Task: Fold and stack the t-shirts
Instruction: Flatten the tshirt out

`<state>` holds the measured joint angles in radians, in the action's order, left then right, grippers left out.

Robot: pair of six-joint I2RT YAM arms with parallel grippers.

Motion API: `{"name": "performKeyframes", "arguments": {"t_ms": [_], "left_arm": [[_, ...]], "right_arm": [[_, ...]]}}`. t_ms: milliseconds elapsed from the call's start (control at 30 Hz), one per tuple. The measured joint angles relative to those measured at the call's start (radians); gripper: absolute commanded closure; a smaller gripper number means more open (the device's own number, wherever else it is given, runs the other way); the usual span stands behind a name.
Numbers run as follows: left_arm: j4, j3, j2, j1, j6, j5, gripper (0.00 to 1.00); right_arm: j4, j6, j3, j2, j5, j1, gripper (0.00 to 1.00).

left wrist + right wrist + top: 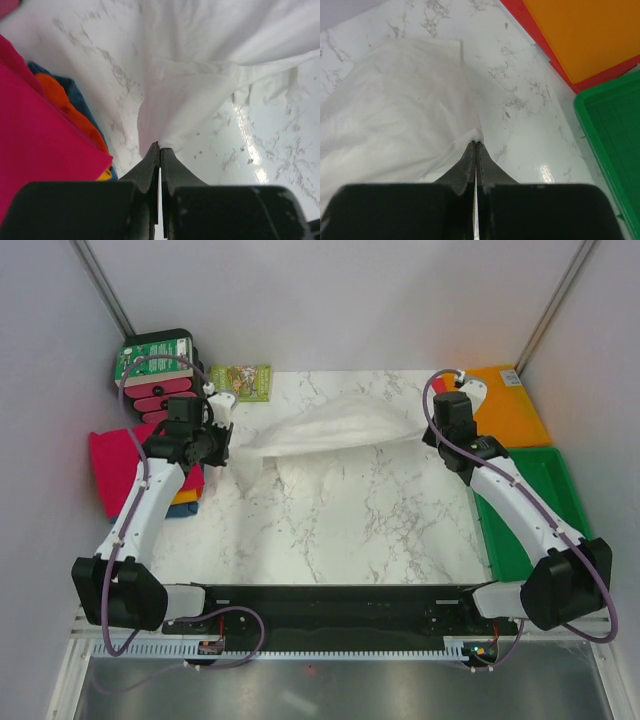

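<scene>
- The left pincer (pixel 160 150) is closed tight, with a fold of the white shirt (pixel 330 425) pinched between its tips.
- The right pincer (pixel 476 145) is also pressed together, clamped on an edge of the same shirt at its other end.
- The white shirt stretches between the two pincers across the far half of the marble counter (pixel 350 530). It is wrinkled and bunched, and it casts a shadow on the surface below.
- In the left wrist view the cloth fans out from the pinch point, and part of it drapes down onto the counter.
- The pile (pixel 112 475) of folded shirts sits at the counter's left edge, beside the left arm.
- In the pile, the pink shirt (pixel 40 150) lies on top, with the orange shirt (pixel 62 102) and the blue shirt (pixel 77 92) showing beneath it.
- The white shirt is apart from the pile.
- At the far right, a flat orange sheet (pixel 585 35) lies next to a green tray (pixel 615 125).
</scene>
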<state>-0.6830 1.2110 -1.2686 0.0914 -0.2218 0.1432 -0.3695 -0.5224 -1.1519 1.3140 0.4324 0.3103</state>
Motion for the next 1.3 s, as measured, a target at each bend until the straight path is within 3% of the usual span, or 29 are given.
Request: {"name": "performKeyframes", "arguments": {"t_ms": [100, 300, 633, 867, 1033, 1167, 1300], "left_arm": [[-0.051, 0.027, -0.047, -0.008, 0.0, -0.012, 0.98], [-0.023, 0.317, -0.05, -0.018, 0.002, -0.022, 0.98], [-0.079, 0.348, 0.147, -0.038, 0.039, 0.019, 0.98], [-0.081, 0.364, 0.258, -0.038, 0.058, 0.074, 0.98], [-0.066, 0.268, 0.15, -0.04, 0.057, 0.072, 0.98], [-0.072, 0.269, -0.003, -0.04, 0.057, 0.067, 0.98], [-0.092, 0.322, -0.018, -0.041, 0.058, 0.069, 0.98]], "right_arm": [[-0.064, 0.024, -0.028, 0.03, -0.006, 0.0, 1.0], [-0.04, 0.048, -0.274, -0.003, -0.005, -0.005, 1.0], [-0.098, 0.095, -0.277, -0.227, 0.003, -0.001, 1.0], [-0.089, 0.105, -0.277, -0.289, 0.027, 0.002, 1.0], [-0.082, 0.095, -0.174, -0.219, 0.037, -0.002, 1.0], [-0.1, 0.089, -0.149, -0.118, 0.038, -0.011, 1.0], [-0.093, 0.09, -0.153, -0.128, 0.035, -0.012, 1.0]]}}
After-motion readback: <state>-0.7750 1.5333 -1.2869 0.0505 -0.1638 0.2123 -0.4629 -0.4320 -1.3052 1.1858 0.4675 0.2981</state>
